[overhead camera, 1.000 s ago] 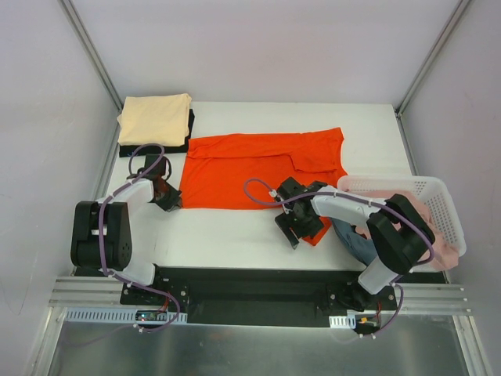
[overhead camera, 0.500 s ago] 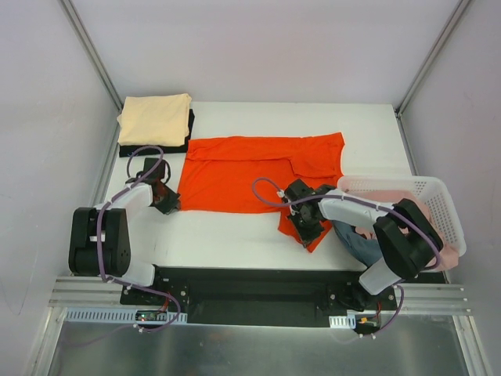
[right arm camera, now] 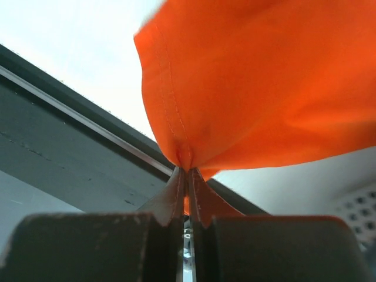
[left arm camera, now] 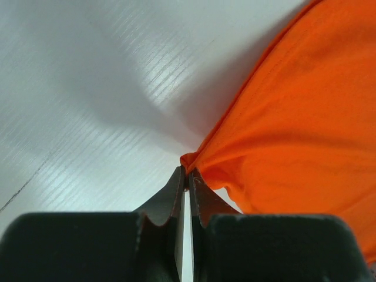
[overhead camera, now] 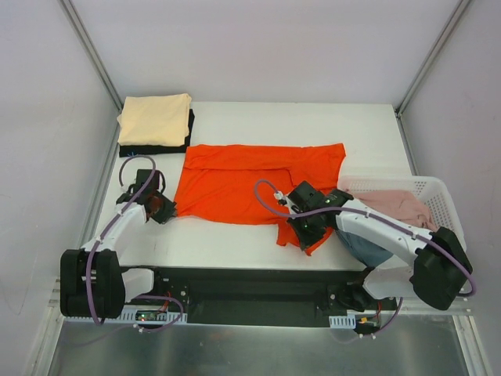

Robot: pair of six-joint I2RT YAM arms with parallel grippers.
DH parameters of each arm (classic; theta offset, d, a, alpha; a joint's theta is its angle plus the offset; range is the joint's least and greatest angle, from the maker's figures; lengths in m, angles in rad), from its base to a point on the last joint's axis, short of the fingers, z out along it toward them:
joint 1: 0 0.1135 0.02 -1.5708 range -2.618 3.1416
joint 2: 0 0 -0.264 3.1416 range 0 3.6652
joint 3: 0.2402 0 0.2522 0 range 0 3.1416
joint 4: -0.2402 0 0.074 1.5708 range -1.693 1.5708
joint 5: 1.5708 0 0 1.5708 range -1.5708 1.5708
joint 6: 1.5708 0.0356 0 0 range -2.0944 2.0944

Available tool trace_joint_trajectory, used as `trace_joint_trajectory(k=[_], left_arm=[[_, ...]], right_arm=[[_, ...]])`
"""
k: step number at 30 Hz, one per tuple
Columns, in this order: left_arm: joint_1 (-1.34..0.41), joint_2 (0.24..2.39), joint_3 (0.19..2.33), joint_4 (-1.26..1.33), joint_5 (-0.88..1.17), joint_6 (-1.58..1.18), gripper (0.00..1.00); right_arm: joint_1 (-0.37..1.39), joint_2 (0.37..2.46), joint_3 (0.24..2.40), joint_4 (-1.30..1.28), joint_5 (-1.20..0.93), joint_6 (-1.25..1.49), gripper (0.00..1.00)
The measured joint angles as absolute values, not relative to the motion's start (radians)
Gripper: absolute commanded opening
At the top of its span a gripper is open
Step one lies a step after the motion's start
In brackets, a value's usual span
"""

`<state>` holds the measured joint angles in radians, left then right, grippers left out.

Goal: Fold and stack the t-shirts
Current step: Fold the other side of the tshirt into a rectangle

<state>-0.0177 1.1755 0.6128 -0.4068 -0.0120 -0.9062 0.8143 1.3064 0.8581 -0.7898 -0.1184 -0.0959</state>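
1. On the table's left side, my left gripper [overhead camera: 162, 208] is pinched closed on the near-left corner of the orange-red t-shirt [overhead camera: 243, 178], which lies spread across the middle of the table [overhead camera: 227, 244].
2. Behind it, in the far-left corner, the cream t-shirt [overhead camera: 155, 117] lies folded on the black t-shirt [overhead camera: 153, 148].
3. Further right, my right gripper [overhead camera: 307, 231] is clamped on the edge of the near-right sleeve.
4. I judge the fold goes best if I carry both held points together, level, with the cloth taut.
5. Both wrist views show cloth nipped right at the fingertips; the overhead and the right wrist view show the basket [overhead camera: 440, 190] holding the pink t-shirt [overhead camera: 401, 207].
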Motion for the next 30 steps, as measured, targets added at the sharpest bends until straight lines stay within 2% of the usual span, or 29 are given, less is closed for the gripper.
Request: trace_joint_trajectory(k=[6, 11, 30], left_arm=[[-0.018, 1.215, 0.69, -0.427, -0.011, -0.905, 0.0], [-0.018, 1.331, 0.824, -0.428, -0.009, -0.902, 0.0], [-0.018, 1.728, 1.189, -0.43, -0.01, -0.894, 0.0]], right_arm=[[0.739, 1.332, 1.04, -0.854, -0.026, -0.185, 0.01], [0.629, 1.412, 1.18, -0.868, 0.038, -0.237, 0.01], [0.396, 1.906, 1.772, -0.915, 0.149, -0.399, 0.01]])
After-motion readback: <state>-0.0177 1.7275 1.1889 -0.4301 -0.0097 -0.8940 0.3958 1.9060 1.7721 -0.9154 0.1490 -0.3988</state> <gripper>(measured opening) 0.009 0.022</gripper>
